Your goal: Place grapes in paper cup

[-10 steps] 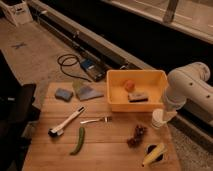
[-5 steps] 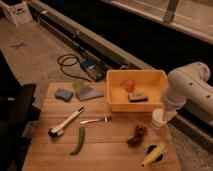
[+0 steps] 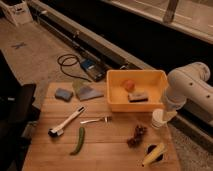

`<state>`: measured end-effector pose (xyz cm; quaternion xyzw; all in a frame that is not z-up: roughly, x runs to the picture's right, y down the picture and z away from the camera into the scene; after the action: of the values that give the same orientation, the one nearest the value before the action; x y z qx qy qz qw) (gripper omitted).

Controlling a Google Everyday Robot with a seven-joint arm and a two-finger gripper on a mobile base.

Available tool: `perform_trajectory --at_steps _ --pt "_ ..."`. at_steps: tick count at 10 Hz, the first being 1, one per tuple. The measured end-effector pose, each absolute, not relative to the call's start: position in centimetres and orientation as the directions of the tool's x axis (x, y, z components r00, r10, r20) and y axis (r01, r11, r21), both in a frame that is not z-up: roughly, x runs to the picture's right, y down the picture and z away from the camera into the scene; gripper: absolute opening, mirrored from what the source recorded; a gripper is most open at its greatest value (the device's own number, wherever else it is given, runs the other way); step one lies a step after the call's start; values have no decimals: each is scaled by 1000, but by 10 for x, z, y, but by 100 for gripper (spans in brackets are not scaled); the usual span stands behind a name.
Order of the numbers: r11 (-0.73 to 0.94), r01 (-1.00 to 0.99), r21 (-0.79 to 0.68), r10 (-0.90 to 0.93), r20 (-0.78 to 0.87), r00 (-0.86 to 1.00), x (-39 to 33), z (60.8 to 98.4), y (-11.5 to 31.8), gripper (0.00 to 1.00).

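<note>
Though unreadable as open or closed, hangs as end effector point(image 3: 169, 111) just beside the paper cup point(image 3: 158, 119), with grapes point(image 3: 137, 135) on the table point(image 3: 107, 147) nearby, lower-left past that paper cup, no clear long axis.

Single white arm point(image 3: 196, 84) at the right edge, thick and rounded, folded at a bulky elbow point(image 3: 186, 80) high on that side. Lower link angled down and slightly leftward, narrowing into the wrist point(image 3: 171, 100). Gripper point(image 3: 166, 111) at the bottom end of that link, pointed downward (largely masked by the arm's own bulk), low on the right and well above the surface.
</note>
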<state>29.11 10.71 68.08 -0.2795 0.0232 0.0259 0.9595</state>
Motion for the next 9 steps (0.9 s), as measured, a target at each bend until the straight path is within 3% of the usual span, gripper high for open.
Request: perform_trajectory --at_steps 4,9 --pt "819 159 -551 -185 9 983 249 672 125 65" --pt "762 301 -573 -203 230 952 220 691 187 65"
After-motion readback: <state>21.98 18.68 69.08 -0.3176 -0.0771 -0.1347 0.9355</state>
